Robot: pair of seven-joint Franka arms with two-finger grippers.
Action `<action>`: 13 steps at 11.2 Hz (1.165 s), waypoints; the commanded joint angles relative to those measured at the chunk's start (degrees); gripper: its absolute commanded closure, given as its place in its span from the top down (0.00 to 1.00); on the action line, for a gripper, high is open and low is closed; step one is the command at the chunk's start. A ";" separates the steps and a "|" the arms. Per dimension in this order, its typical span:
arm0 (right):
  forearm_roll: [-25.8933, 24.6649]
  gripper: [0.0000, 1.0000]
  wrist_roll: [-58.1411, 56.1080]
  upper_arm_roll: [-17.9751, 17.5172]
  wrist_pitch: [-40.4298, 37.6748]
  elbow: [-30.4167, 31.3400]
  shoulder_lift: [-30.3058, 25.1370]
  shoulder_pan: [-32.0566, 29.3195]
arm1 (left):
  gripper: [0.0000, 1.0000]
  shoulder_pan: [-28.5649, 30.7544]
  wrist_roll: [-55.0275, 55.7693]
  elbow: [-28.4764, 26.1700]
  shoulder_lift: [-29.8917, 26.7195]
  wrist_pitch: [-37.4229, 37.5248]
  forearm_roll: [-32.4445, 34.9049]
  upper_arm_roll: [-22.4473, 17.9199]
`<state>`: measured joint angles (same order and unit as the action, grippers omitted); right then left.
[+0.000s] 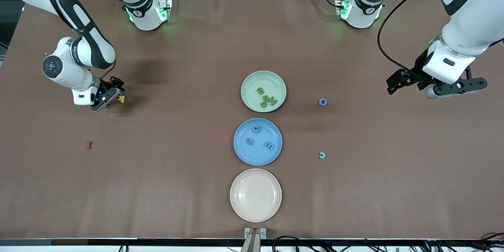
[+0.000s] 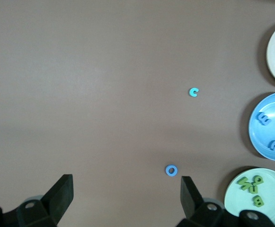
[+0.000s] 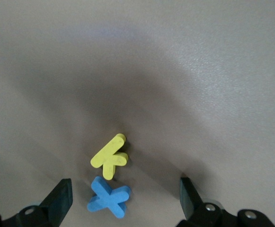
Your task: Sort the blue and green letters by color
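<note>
1. While the left arm moved, the left gripper (image 1: 395, 82) was held in the air over bare table at the left arm's end, its fingers spread wide and nothing between them.
2. The right gripper (image 3: 125, 201) was set low over the table at the right arm's end, its fingers wide apart around the blue x (image 3: 109, 198), which was not gripped.
3. The yellow K (image 3: 110, 156) was found crowding the x, touching it or very nearly.
4. A dark red letter (image 1: 89, 145) was seen at about seven o'clock from the K, well apart.
5. Three plates were lined up mid-table from twelve to six o'clock: the green plate (image 1: 248, 82), the blue plate (image 1: 241, 149) and the cream plate (image 1: 255, 195).
6. Green letters (image 1: 267, 98) were heaped in the green plate; three blue letters (image 1: 269, 145) lay in the blue one.
7. A blue o (image 1: 323, 102) lay at three o'clock from the green plate, and a teal c (image 1: 322, 155) at three o'clock from the blue plate.
</note>
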<state>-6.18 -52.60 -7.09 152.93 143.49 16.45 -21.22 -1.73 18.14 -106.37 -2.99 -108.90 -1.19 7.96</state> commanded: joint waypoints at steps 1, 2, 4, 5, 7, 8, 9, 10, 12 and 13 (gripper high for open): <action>-0.50 1.00 -1.10 -0.47 1.23 0.56 0.33 -1.10 | 1.00 1.19 -6.58 7.81 1.05 8.92 -0.47 -0.14; -0.50 1.00 -2.24 -0.47 1.23 0.56 0.33 -1.28 | 1.00 1.63 -10.97 11.15 1.58 13.32 -0.56 -0.14; -0.50 0.94 -5.58 -0.47 1.14 0.56 0.25 -2.50 | 1.00 2.25 -12.07 15.21 1.85 16.60 0.05 0.04; -0.50 0.94 -6.28 -0.38 0.97 0.56 -0.02 -2.68 | 1.00 2.34 -12.07 16.45 1.76 17.48 -0.04 -0.05; -0.50 0.94 -7.34 -0.38 0.79 0.56 -0.19 -3.30 | 1.00 2.26 -11.98 17.07 1.50 18.71 -0.21 -0.05; -0.50 0.94 -7.52 -0.38 0.79 0.65 -0.19 -3.30 | 1.00 2.34 -11.98 17.25 1.24 18.72 -0.39 -0.05; -0.50 0.94 -7.52 -0.38 0.88 1.17 -0.28 -3.30 | 1.00 3.21 -12.07 17.34 1.15 18.72 -0.65 -0.05; -0.50 0.94 -7.52 -0.38 1.05 1.27 -0.28 -3.21 | 1.00 4.09 -11.98 17.60 1.06 18.72 -0.83 0.04; -0.50 0.94 -7.70 -0.47 1.14 1.44 -0.28 -3.21 | 1.00 4.27 -12.51 17.69 1.06 18.63 -0.39 0.04; -0.50 0.94 -8.39 -0.38 1.23 1.44 -0.19 -3.13 | 1.00 4.19 -12.42 17.69 1.06 18.63 -0.21 0.04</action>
<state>-6.18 -59.06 -6.98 153.48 143.45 16.80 -23.17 1.97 6.91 -90.42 -2.60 -91.80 -1.19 7.75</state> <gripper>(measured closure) 0.057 0.000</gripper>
